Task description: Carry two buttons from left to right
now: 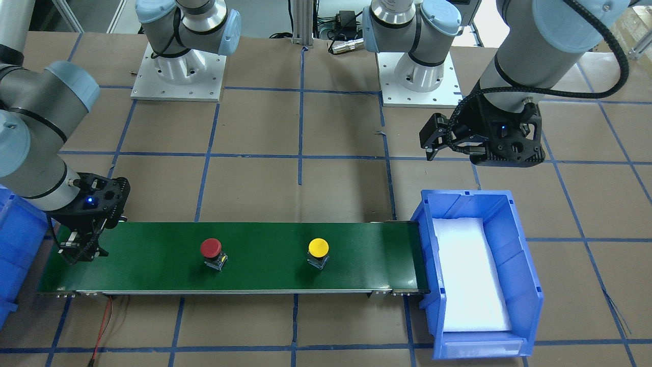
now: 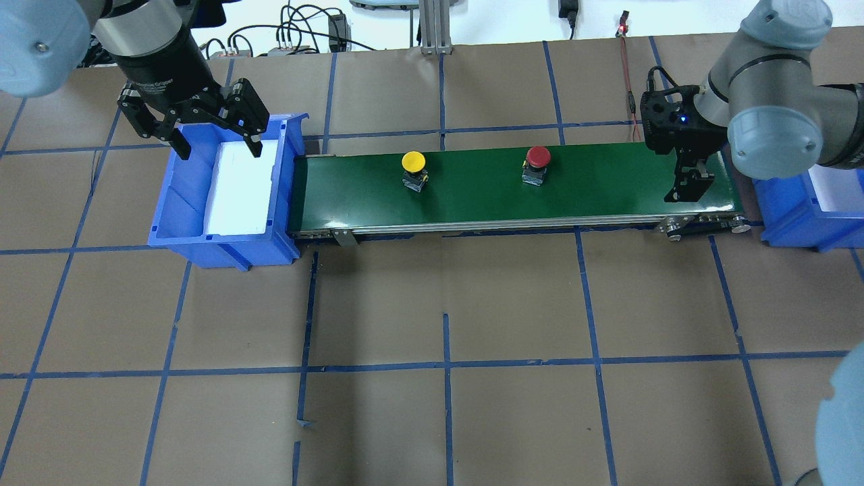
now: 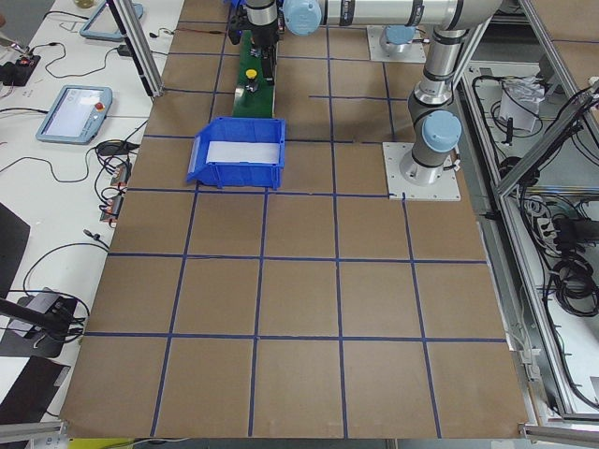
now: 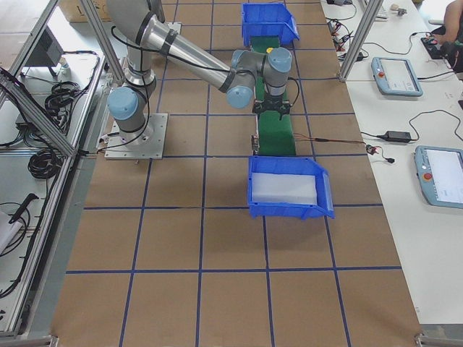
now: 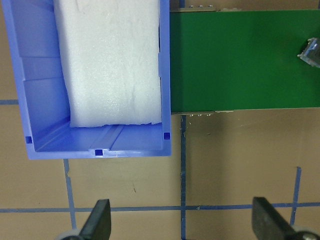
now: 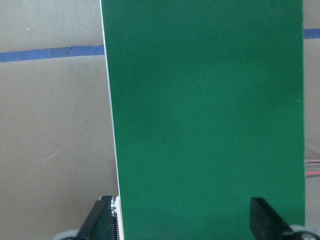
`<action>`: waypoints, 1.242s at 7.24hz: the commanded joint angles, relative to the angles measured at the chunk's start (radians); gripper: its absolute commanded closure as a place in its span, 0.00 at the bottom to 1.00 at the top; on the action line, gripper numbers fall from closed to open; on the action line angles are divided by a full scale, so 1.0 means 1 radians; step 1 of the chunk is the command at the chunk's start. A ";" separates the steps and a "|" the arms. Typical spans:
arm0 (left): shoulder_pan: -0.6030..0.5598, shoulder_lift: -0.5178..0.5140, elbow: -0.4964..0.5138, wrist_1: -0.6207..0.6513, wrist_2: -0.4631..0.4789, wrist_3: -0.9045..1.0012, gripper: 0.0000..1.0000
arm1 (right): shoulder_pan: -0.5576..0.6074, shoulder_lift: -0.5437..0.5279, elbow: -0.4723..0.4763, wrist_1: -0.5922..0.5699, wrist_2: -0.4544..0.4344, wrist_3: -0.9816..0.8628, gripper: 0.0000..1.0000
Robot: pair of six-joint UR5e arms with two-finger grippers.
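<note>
Standing wide open, the right gripper point(image 2: 690, 187) holds nothing. Its jaws hang over the right end of the smooth green conveyor belt point(image 2: 472, 196), and the wrist view shows only bare belt between them. The left gripper point(image 2: 219, 145) is likewise spread and empty, above the blue plastic bin point(image 2: 177, 202) lined with a white foam sheet point(image 2: 239, 196) at the belt's left end.

Both task items stand upright on the belt. The red mushroom-cap push button point(image 2: 538, 157) lies along the belt's long axis from the right jaws, toward the robot's left. The yellow mushroom-cap push button point(image 2: 413, 162) stands further along, well apart. Each has a round cap on a black-and-silver body.

Judgement: the right arm is nearer the red button and should take it first, delivering to the second blue bin point(image 2: 786, 216).
</note>
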 commanded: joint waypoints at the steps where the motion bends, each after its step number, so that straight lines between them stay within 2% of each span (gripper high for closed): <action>1: -0.007 0.017 -0.001 -0.029 0.005 0.000 0.00 | 0.002 -0.005 0.001 0.000 0.002 0.002 0.00; 9: -0.020 0.012 -0.002 -0.018 0.007 -0.006 0.00 | 0.003 0.001 -0.005 0.000 -0.004 -0.003 0.00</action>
